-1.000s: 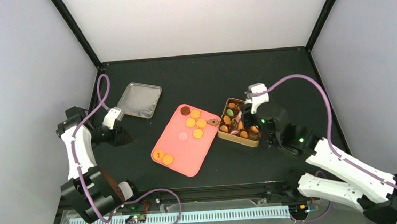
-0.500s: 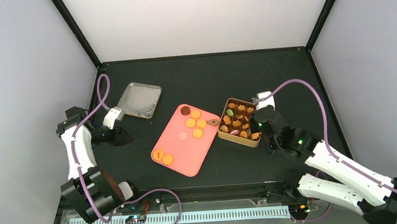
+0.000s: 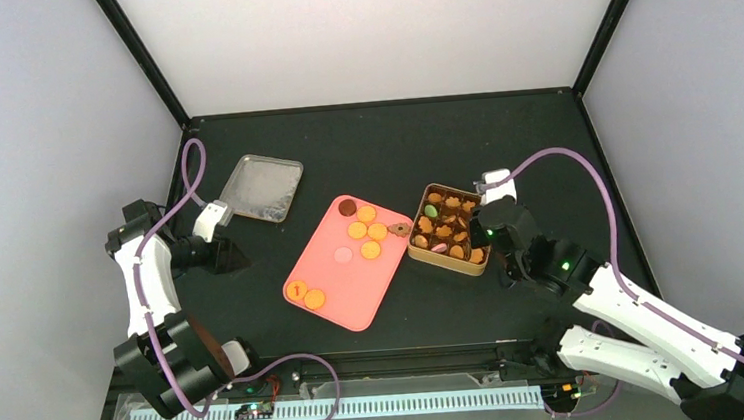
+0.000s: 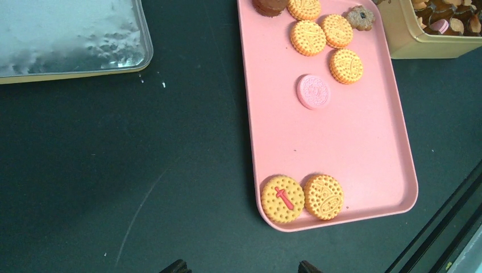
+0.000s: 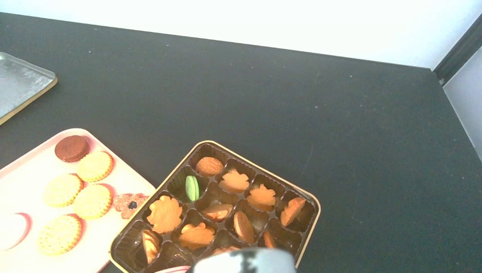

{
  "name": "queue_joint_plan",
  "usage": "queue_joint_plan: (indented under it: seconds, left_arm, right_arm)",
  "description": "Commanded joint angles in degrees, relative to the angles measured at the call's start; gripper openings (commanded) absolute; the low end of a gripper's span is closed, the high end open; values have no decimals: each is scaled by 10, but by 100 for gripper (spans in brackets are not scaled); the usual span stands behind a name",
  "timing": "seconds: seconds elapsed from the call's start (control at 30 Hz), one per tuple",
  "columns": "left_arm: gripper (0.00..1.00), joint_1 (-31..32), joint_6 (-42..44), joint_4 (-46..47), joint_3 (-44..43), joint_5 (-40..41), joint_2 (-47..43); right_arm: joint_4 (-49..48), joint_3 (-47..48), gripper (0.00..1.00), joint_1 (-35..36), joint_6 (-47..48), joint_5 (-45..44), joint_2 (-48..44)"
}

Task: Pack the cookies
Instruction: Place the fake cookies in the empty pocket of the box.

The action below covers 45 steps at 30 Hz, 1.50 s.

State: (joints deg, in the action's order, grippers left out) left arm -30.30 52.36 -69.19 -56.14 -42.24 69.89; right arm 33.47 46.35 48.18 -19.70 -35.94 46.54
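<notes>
Top external view has the cookies (image 3: pixel 358 230) split between two places. Many already sit in the brown cups of the gold tin (image 3: pixel 440 262), mostly orange with one green among them. In the right wrist view a few cups look unfilled.

Nine or so are left on the pink tray (image 3: pixel 339 283), which lies just at 9 o'clock of the tin. At its 1 o'clock end are a dark brown one, four orange ones, a pink one and a small brownish one at the edge nearest the tin. Two more orange ones lie at the 7 o'clock corner. I judge the packing well along but not finished. The silver lid (image 3: pixel 263 186) lies apart at 10 o'clock of the tray, so closing is also left.

The right gripper (image 3: pixel 482 229) hangs over the tin's 3 o'clock edge, its arm reaching in from 5 o'clock. Its jaws are parted; whether they hold anything I cannot tell.

The left gripper (image 4: pixel 243 266) waits at 9 o'clock of the tray, elbow folded, jaws apart and empty.
</notes>
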Motion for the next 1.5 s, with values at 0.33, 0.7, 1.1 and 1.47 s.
queue_joint_plan:
  seconds: [0.33, 0.7, 1.1, 1.47]
  left_arm:
    - [51, -4, 15, -2, -8, -15, 4]
    - [51, -4, 13, 1, -4, -16, 5]
    - [51, -4, 12, 2, -5, -11, 5]
    - [51, -4, 9, 1, -9, -14, 4]
  right_arm:
    - [-44, 21, 24, -12, 9, -5, 36]
    - [-85, 55, 23, -11, 45, 4, 67]
    - [-82, 4, 18, -12, 34, 4, 68]
    - [8, 8, 15, -12, 21, 3, -14]
